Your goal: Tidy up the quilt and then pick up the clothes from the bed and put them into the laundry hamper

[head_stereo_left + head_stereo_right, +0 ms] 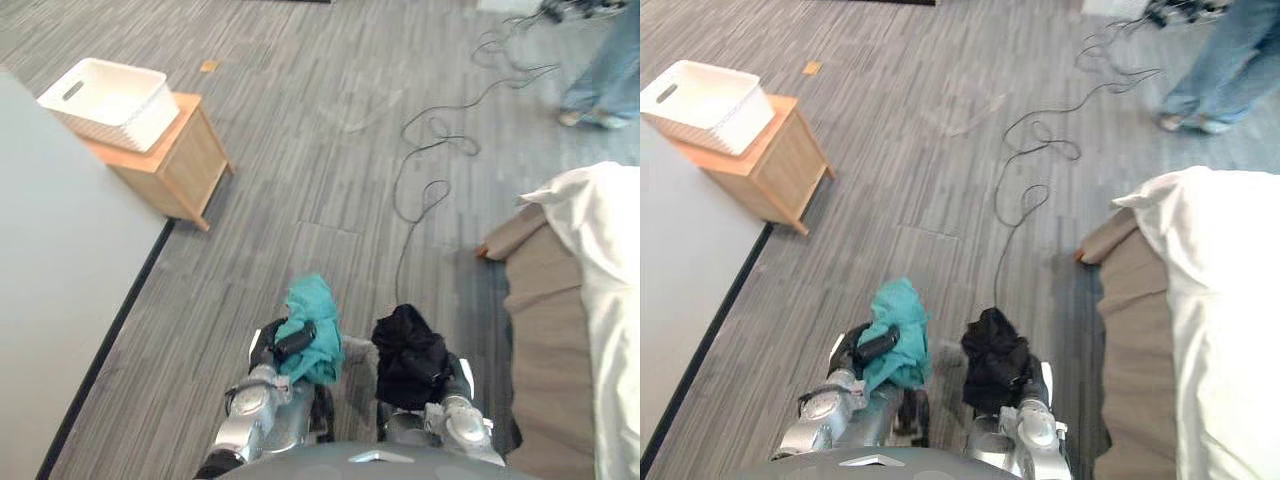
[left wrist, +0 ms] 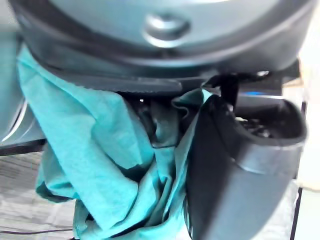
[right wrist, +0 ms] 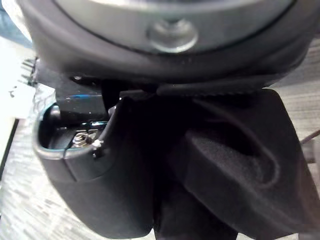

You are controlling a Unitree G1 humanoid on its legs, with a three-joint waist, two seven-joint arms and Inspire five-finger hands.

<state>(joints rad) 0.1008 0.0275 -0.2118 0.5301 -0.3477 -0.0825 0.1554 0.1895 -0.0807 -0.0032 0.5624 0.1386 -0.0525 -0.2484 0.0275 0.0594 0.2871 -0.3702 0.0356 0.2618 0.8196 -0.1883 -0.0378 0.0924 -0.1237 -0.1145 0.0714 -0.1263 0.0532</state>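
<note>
My left hand (image 1: pixel 280 345) is shut on a teal garment (image 1: pixel 313 335) that hangs bunched from it; the left wrist view shows the teal cloth (image 2: pixel 95 165) wrapped under the thumb (image 2: pixel 235 170). My right hand (image 1: pixel 440 375) is shut on a black garment (image 1: pixel 408 352), seen close up as black cloth (image 3: pixel 235 165) against the palm. Both hands are held low in front of me, above the grey floor. The white laundry hamper (image 1: pixel 108 101) stands on a small wooden cabinet (image 1: pixel 170 160) at the far left. The bed (image 1: pixel 560 350) with its white quilt (image 1: pixel 610 290) lies at the right edge.
A pale wall panel (image 1: pixel 60 300) runs along the left. A black cable (image 1: pixel 430 150) snakes across the grey floor ahead. A person's legs in jeans (image 1: pixel 605 70) stand at the far right. Open floor lies between me and the cabinet.
</note>
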